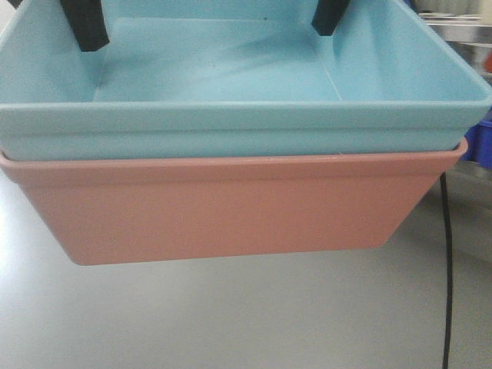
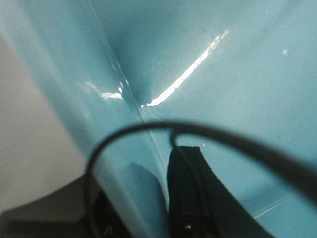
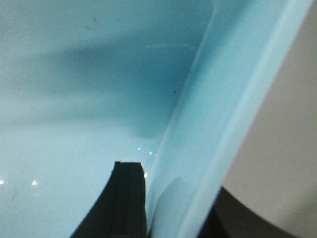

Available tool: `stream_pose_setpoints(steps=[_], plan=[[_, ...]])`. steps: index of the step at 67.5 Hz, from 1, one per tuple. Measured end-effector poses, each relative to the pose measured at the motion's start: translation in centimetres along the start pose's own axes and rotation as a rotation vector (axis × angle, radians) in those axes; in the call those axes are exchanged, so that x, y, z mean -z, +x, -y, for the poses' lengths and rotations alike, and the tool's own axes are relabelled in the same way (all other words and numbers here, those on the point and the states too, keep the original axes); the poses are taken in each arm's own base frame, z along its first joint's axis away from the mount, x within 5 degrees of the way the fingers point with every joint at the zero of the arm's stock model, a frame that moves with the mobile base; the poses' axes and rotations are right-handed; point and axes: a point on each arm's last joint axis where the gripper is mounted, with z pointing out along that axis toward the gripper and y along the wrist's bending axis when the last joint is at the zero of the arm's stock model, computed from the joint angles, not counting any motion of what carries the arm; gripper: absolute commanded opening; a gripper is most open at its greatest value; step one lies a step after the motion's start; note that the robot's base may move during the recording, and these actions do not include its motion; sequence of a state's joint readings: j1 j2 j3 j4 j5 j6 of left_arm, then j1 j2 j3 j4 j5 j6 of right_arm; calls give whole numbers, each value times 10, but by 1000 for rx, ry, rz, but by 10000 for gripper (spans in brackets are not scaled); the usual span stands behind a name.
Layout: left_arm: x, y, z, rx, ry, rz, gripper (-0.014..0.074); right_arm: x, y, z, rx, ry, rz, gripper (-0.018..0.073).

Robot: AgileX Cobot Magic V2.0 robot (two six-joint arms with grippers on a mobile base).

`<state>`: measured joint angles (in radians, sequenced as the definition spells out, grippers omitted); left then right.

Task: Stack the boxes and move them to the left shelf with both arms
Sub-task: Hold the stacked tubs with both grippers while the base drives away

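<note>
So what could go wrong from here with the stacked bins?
The left gripper and right gripper each pinch only a thin wall of the light blue bin; the pink bin seems merely nested under it and could slip off. The black cable hangs beside the pink bin's right corner and might snag.

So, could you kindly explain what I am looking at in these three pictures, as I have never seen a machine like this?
It is a robot with two arms. The front camera shows a blue bin nested in a pink bin over a grey surface. The other two cameras sit on the wrists. Each shows a black pincer, the left gripper and the right gripper, clamped over a side wall of the blue bin, one finger inside, one outside.
</note>
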<state>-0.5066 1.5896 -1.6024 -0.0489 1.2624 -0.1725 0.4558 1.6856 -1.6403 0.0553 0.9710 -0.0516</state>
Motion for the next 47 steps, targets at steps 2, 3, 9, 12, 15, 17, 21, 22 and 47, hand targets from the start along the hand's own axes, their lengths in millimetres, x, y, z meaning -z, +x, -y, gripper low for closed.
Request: stream_pose_setpoints(steps=[2,3,9,12,15,17,21,22,47], plan=[[0,0,0,0,0,0,-3,0,0,0,0,0,0,57],[0,0,0,0,0,0,-3,0,0,0,0,0,0,57],[0,0,0,0,0,0,-3,0,0,0,0,0,0,57],[0,0,0,0,0,0,-3,0,0,0,0,0,0,57],[0,0,0,0,0,0,-3,0,0,0,0,0,0,57],[0,0,0,0,0,0,-3,0,0,0,0,0,0,57],[0,0,0,0,1,0,-3,0,0,0,0,0,0,57],[0,0,0,0,1,0,-3,0,0,0,0,0,0,57],[0,0,1,3,9,-2,-3,0,0,0,3,2,0,57]])
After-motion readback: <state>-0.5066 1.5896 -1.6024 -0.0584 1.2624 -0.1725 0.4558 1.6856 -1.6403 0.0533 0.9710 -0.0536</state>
